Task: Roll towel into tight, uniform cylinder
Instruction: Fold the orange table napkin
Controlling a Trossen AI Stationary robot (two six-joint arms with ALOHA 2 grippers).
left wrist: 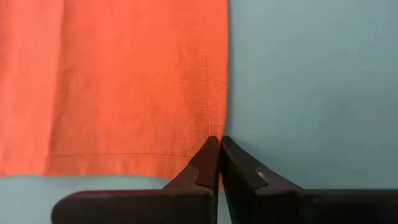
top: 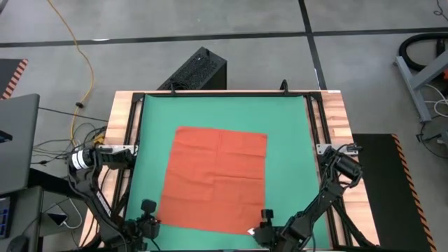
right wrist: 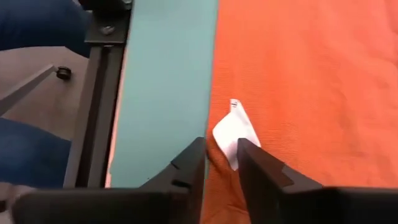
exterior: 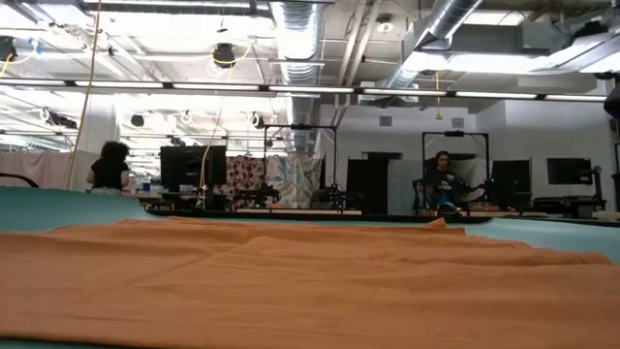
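Observation:
The orange-red towel [top: 217, 178] lies spread flat on the green mat [top: 287, 119], with shallow creases; in the low view it fills the foreground [exterior: 310, 281]. Its small white tag [right wrist: 235, 132] sits at the near right corner. My left gripper [left wrist: 219, 144] is at the towel's near left corner, shut on its edge. My right gripper [right wrist: 221, 148] is at the near right corner, open. Its fingers stand on either side of the towel's edge beside the tag, and I cannot tell whether they touch the cloth. My left gripper pinches the towel's near edge [left wrist: 217, 127] between its two fingers, just beside the near left corner. A sliver of orange shows between the fingers. The fingers come from above at the table's near side. The towel lies flat on the mat, slack.
The mat is framed by black rails and wooden table edges [top: 122, 119]. A black box [top: 199, 70] stands beyond the far edge. Bare mat lies on all sides of the towel. People show in the room behind [exterior: 444, 179].

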